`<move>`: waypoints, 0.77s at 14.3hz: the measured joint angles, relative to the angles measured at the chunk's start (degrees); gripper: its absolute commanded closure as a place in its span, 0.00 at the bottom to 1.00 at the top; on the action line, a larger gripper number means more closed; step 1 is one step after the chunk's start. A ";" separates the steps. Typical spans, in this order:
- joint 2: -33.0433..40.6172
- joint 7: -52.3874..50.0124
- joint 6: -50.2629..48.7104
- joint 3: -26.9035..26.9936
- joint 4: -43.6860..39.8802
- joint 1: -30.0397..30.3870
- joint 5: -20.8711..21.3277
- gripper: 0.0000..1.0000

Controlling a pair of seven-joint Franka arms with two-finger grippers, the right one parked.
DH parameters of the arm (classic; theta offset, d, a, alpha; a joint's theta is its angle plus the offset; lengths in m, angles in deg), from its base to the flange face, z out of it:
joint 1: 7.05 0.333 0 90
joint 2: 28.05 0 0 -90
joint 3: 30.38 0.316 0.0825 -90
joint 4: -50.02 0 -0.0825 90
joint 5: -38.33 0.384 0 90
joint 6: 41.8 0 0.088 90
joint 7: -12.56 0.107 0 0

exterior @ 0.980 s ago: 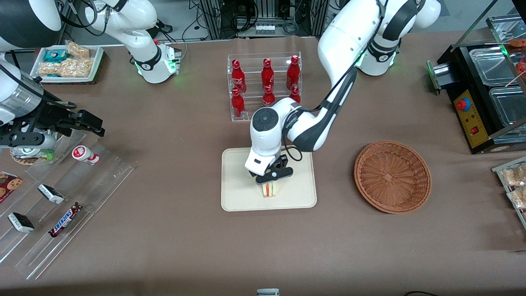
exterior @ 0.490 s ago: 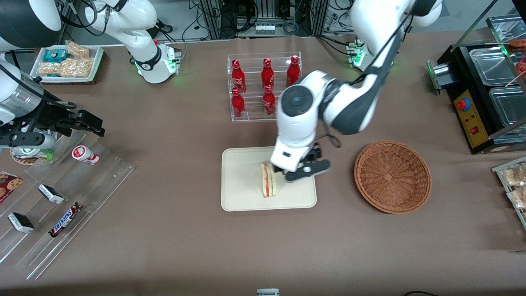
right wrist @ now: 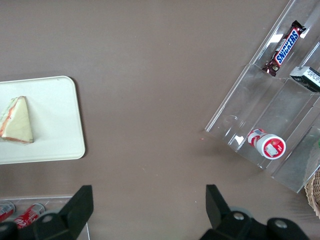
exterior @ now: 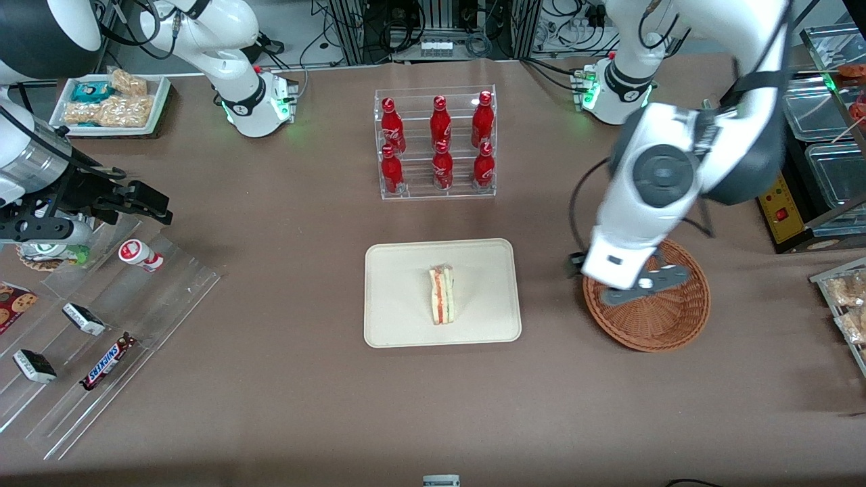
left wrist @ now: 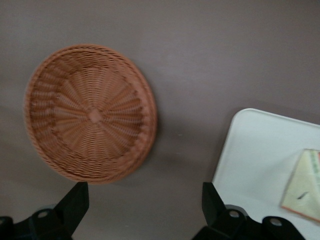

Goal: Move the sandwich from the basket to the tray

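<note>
Well apart from the wide-open, empty gripper (exterior: 643, 285) above the basket (exterior: 670, 325), the sandwich (exterior: 442, 304) on the tray (exterior: 399, 318) looks soft, probably best pinched lightly across its bread faces.

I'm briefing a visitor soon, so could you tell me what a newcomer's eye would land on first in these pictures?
Probably the sandwich, alone on the cream tray mid-table. Next, the big white working arm, its gripper open above the wicker basket, which holds nothing visible. Then the red bottles in a clear rack, farther from the front camera than the tray.

red bottles (exterior: 440, 145), Snickers bar (exterior: 106, 365), snack packets (exterior: 111, 101)
</note>
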State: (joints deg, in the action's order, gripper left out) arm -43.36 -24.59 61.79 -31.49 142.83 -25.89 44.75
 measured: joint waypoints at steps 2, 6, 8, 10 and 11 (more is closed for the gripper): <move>3.43 4.87 -0.72 0.02 3.04 3.82 -0.05 0.00; 8.23 15.16 -5.86 0.03 4.53 9.82 -1.65 0.00; 10.56 20.77 -8.91 0.01 4.52 13.01 -2.81 0.00; 13.18 25.37 -11.63 -0.05 4.45 15.68 -3.91 0.00; 14.38 27.40 -12.07 -0.10 4.32 16.68 -4.19 0.00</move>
State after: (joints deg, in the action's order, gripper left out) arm -28.98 2.81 49.73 -31.58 147.15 -9.21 40.55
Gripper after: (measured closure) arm 0.000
